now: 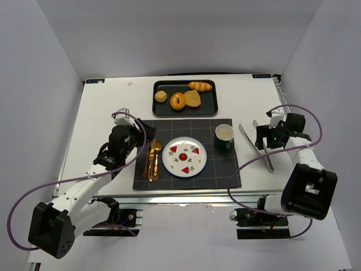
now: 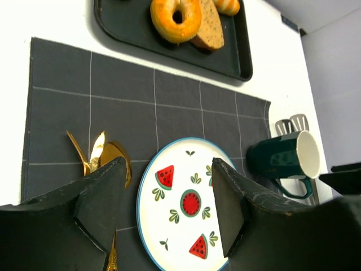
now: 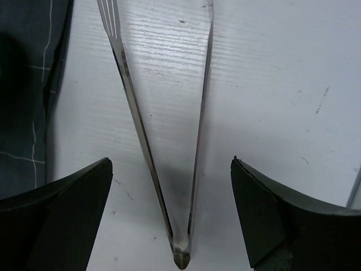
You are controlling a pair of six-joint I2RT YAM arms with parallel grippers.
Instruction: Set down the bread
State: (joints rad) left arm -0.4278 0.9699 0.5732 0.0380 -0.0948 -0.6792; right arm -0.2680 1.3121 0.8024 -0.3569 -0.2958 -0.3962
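Nothing of the task appears done. On the white table [image 1: 107,107] a dark placemat [image 1: 186,127] lies in the middle. Just beyond its far edge is the black tray [image 1: 213,97]. All the bread lies on it: a bagel [image 1: 177,101], a brown slice [image 1: 193,98] touching it on the right, a long roll [image 1: 200,86] at the far side and a small bun [image 1: 161,96] on the left. The watermelon plate [image 1: 165,158] on the mat carries no bread.

The left gripper [image 2: 168,169] hangs over the mat's left part, by the far end of the gold cutlery, with its jaws wide apart and nothing between them. The right gripper [image 3: 170,164] is open wider and holds nothing. It hovers over the steel tongs [image 3: 180,255] lying on bare table right of the mat, their hinge at the near end. My guess is that the tongs are to be picked up first. If so, the pickup, the reach to the tray and the carry to the plate are all left.

The green mug [image 1: 224,136] stands at the plate's far right. The gold cutlery [image 1: 152,161] lies to the plate's left.

In the left wrist view the tray's far side is cut off, the roll is barely showing and the bun is out of frame. The mug hides part of the tongs' tips there. From above, the right gripper covers the middle of the tongs. The right wrist view shows no bread, and I cannot tell how high its fingers are above the table.
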